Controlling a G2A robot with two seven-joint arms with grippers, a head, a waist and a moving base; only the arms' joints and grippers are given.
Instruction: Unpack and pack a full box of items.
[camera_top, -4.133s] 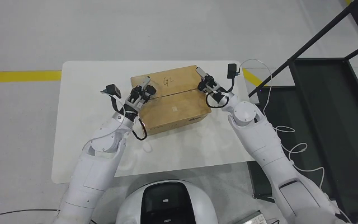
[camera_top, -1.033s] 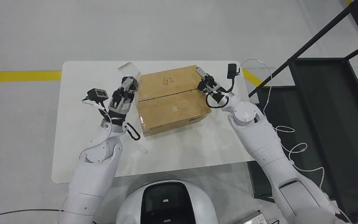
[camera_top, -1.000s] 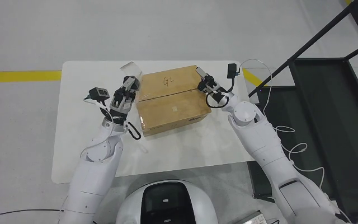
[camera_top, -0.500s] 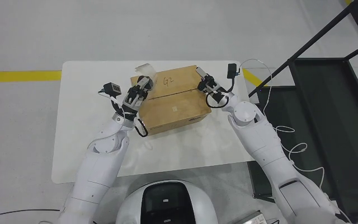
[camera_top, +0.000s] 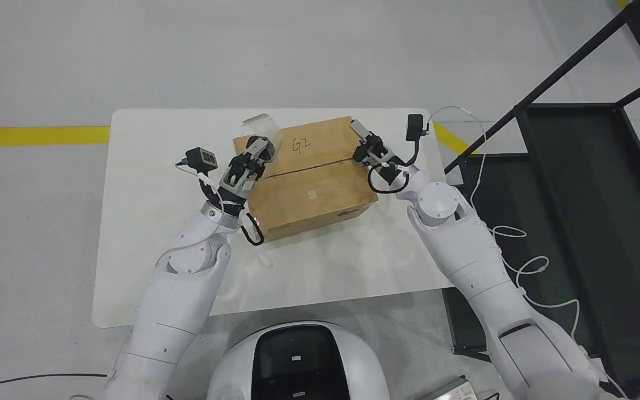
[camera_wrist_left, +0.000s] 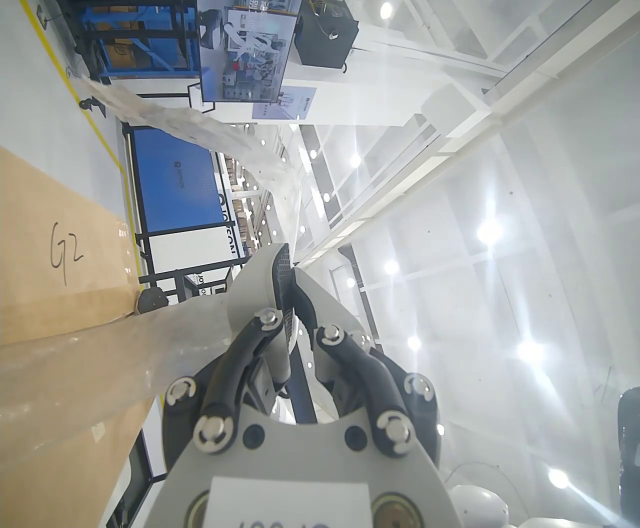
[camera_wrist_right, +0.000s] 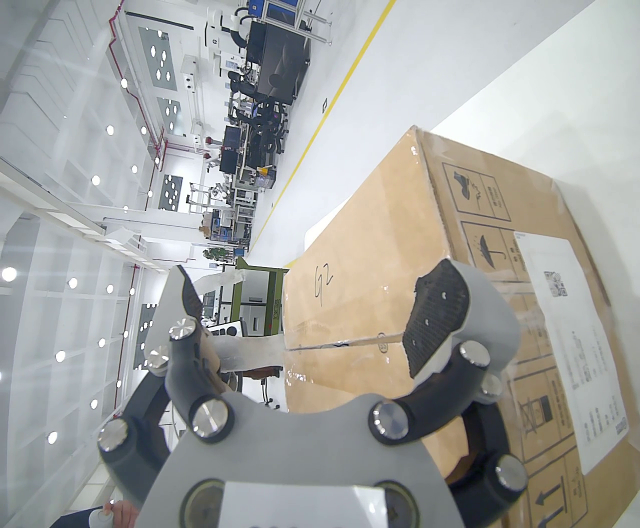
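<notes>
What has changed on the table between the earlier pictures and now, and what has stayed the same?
The left gripper, shut on the tape strip, first pulled leftward off the box, peeling the strip up, then came back over the box's left edge. The strip's free end now stands loose above the box. The right gripper stayed open at the box's right end, and the box did not shift.
</notes>
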